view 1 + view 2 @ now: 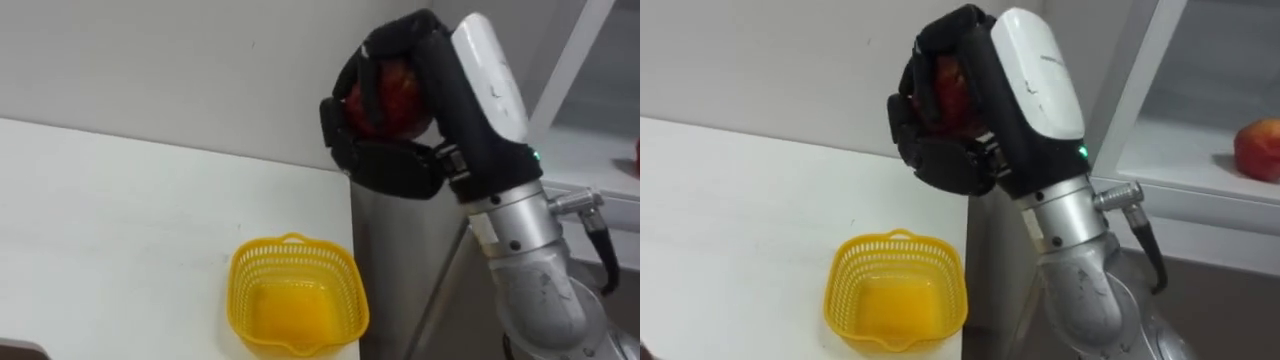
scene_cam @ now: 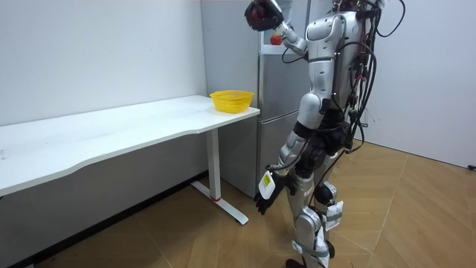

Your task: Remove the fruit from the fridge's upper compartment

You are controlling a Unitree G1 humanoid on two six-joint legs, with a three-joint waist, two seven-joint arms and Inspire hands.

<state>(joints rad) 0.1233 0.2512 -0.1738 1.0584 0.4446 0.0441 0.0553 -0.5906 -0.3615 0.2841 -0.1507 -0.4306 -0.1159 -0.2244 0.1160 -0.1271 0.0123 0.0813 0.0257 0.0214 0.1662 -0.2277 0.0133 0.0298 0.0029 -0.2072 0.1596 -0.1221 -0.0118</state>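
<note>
Right hand (image 1: pixel 445 110): black, with a glossy white back plate and a tiny green light at the wrist; forearm is brushed silver. Apple (image 1: pixel 392 98) in it: deep red with yellowish flecks. Basket (image 1: pixel 262 262): bright yellow, open lattice mesh on the walls, plain yellow floor. Bench (image 1: pixel 120 230): plain white, no pattern. Wall (image 1: pixel 180 70): off-white, plain. Fridge (image 1: pixel 400 260): silver-grey side, pale white inside. Fruit (image 1: pixel 1257 148) on its shelf: red-orange with a yellow patch. Floor (image 2: pixel 416 216): light brown wood. Left hand (image 2: pixel 266 195): black.
</note>
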